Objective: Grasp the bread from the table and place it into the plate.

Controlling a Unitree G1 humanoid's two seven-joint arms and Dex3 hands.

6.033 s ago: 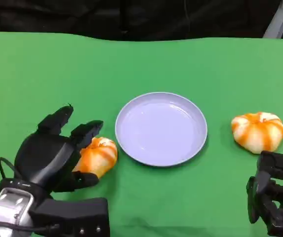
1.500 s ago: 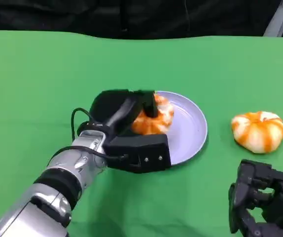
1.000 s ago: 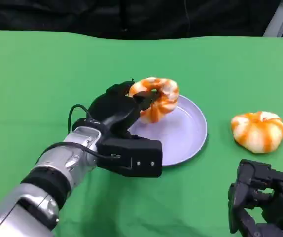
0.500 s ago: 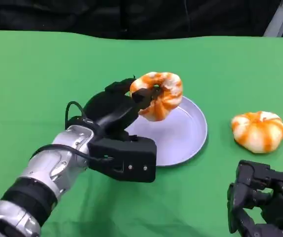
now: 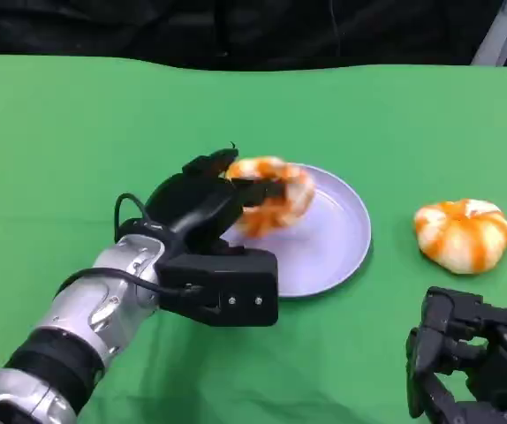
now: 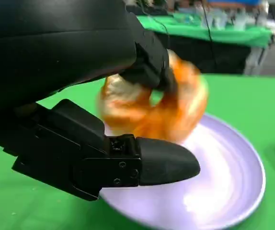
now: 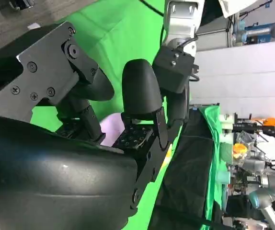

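Nearest the camera in the head view, the right hand sits low at the table's front right edge with its black fingers curled in on themselves and nothing between them; the right wrist view shows those same fingers bunched close above the green cloth. A little farther out on that side lies a second bread, an orange-and-white bun resting on the cloth well apart from the plate and just beyond the right hand.

From the lower left, the silver left forearm reaches diagonally toward the middle of the table. The left hand is at the plate's near-left rim, its fingers spread open at the bread, an orange-and-white ring-shaped bun. In the left wrist view the bread is blurred, with one finger hooked over its top, and it hangs over the pale lilac plate; whether its underside touches the plate cannot be told. Beyond the plate the green table runs back to a dark backdrop
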